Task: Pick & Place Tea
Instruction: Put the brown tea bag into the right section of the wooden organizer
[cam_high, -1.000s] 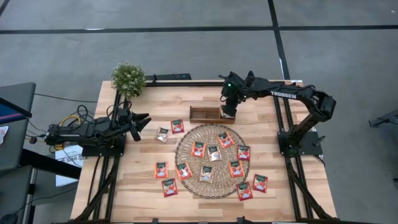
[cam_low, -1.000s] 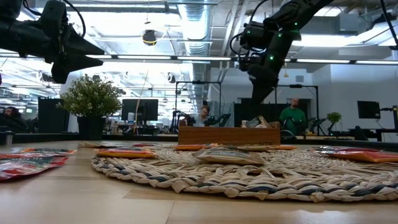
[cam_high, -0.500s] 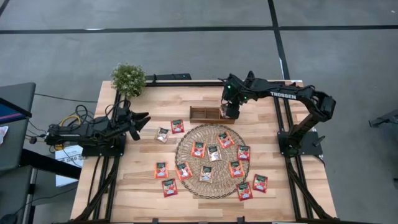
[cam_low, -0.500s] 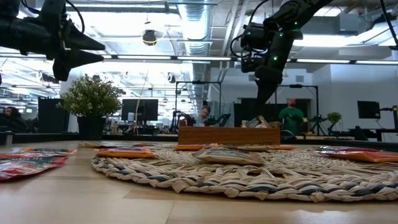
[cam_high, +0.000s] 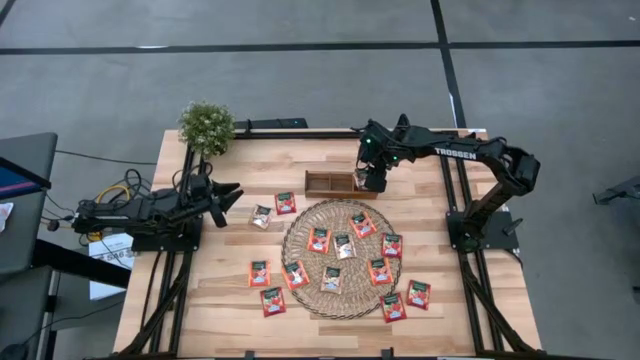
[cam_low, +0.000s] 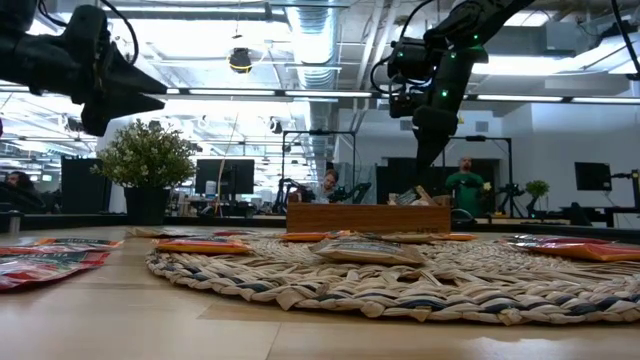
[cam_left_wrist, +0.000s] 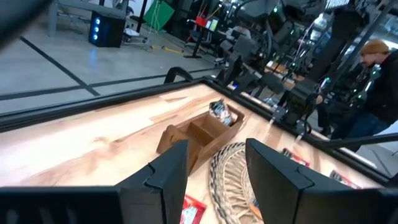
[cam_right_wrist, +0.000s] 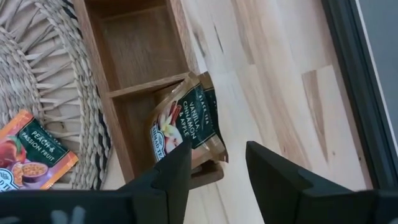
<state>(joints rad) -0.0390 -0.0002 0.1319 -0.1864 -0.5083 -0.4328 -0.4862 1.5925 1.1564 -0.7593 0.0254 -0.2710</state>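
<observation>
My right end effector (cam_right_wrist: 214, 162) hangs over the wooden tray (cam_high: 328, 182) at the table's far side, fingers apart and empty, with one tea sachet (cam_right_wrist: 186, 127) leaning on edge in the tray's end compartment just under them. The other sachets (cam_high: 342, 246) lie flat on the woven mat (cam_high: 300, 225) and on the bare table (cam_high: 230, 290) around it. They look feather-light, thin, crinkly and slick, so I'd pinch one by an edge. My left end effector (cam_high: 228, 196) waits open near the plant (cam_high: 206, 126).

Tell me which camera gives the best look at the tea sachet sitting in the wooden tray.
The right wrist view: the sachet leans in the tray's end compartment, label readable, below the open right gripper. The left wrist view shows it small and distant, the high view mostly hides it, and the low view shows only its top edge.
</observation>
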